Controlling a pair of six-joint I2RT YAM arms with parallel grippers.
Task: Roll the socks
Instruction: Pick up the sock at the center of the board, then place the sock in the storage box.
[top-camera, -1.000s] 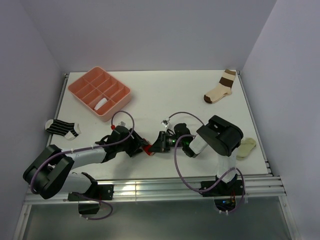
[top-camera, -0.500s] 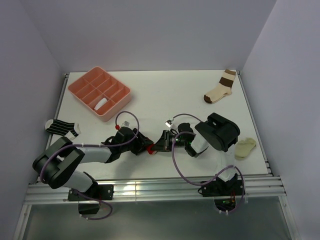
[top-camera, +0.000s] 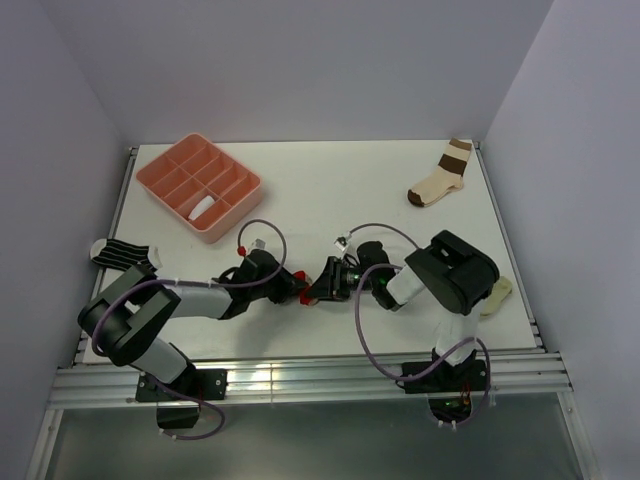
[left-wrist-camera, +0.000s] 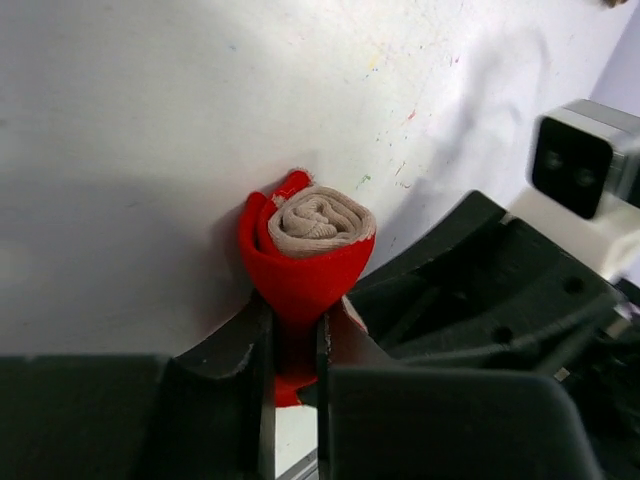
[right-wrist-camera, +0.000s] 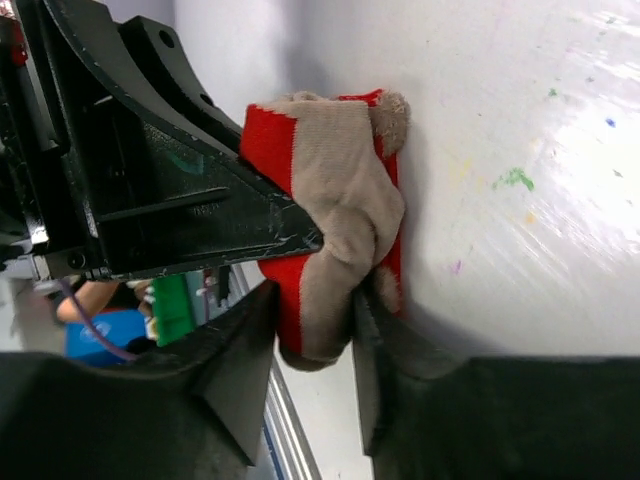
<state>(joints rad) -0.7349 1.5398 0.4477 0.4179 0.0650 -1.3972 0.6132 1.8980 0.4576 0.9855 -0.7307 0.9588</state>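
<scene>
The tan sock with a red end (top-camera: 303, 293) lies rolled on the white table (top-camera: 330, 190) between my two grippers. In the left wrist view the roll (left-wrist-camera: 312, 222) faces me end-on, and my left gripper (left-wrist-camera: 293, 345) is shut on its red fabric. My right gripper (right-wrist-camera: 315, 345) comes from the other side, its fingers (right-wrist-camera: 250, 345) against both flanks of the tan sock (right-wrist-camera: 335, 215). The black-and-white striped sock (top-camera: 122, 254) lies flat at the far left. A white roll (top-camera: 203, 207) sits in one tray compartment.
A pink divided tray (top-camera: 158, 170) stands at the back left. A cream sock with brown bands (top-camera: 440, 178) lies at the back right. A pale yellowish lump (top-camera: 497, 294) rests by the right arm's elbow. Metal rails run along the near edge (top-camera: 300, 375).
My left gripper slid right to the sock and closed on its red end. My right gripper's jaws have widened a little around the roll.
</scene>
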